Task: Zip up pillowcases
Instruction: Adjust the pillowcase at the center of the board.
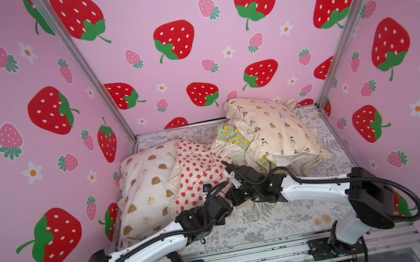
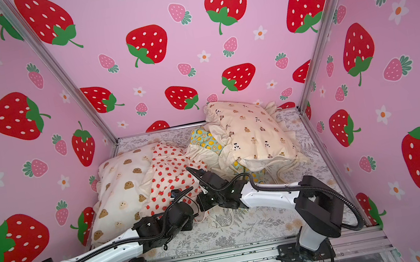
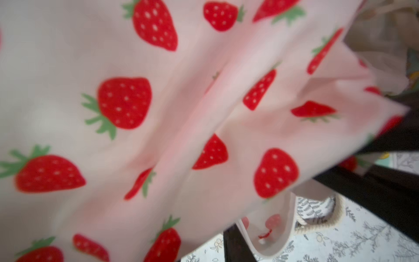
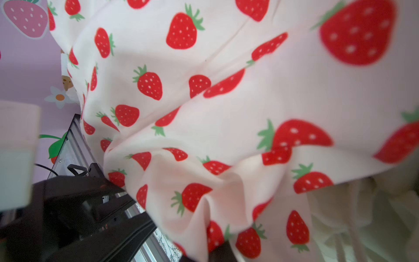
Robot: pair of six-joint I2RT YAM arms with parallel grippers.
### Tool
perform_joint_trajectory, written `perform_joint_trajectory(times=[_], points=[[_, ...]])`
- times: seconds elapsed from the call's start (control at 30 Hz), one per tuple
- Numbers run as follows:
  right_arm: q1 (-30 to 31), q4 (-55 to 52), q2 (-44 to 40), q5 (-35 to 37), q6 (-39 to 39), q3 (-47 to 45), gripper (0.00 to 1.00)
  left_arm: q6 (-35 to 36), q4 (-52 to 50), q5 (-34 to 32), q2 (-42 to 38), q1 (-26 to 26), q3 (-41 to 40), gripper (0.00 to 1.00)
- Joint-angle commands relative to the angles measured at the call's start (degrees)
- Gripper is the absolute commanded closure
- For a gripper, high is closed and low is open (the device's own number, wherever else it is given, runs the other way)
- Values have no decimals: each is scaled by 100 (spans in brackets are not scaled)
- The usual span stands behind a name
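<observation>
Four pillowcases on a fern-print sheet [image 1: 276,221]: cookie-print pillowcase [image 1: 146,188] at the left, strawberry pillowcase [image 1: 195,168] crumpled beside it at centre, and lemon pillowcase [image 1: 229,134] tucked under the ruffled bear pillowcase [image 1: 271,127] at the back right. Right gripper [image 1: 227,167] – jaws closed together, tips on the strawberry cloth; whether any cloth is pinched cannot be told. Left gripper [image 3: 254,240] – at the strawberry pillowcase's near edge, draped by the cloth; jaws part open, hold cannot be told.
</observation>
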Motion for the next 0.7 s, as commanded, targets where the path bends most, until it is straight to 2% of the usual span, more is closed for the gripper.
perform_joint_trajectory(times=[0.0, 0.23, 0.37, 0.6, 0.67], points=[[-16, 115, 112, -69, 126, 136, 100, 174, 446, -265, -5, 55, -62, 65], [-25, 167, 183, -115, 178, 163, 100, 296, 675, -361, 242, 265, -72, 67], [-53, 176, 166, -124, 189, 150, 100, 96, 438, -597, 401, 294, -11, 71], [-96, 184, 105, -155, 198, 111, 100, -171, 486, -662, 363, 307, -201, 75], [-103, 184, 96, -168, 188, 119, 100, -153, 605, -655, 376, 314, -230, 79]])
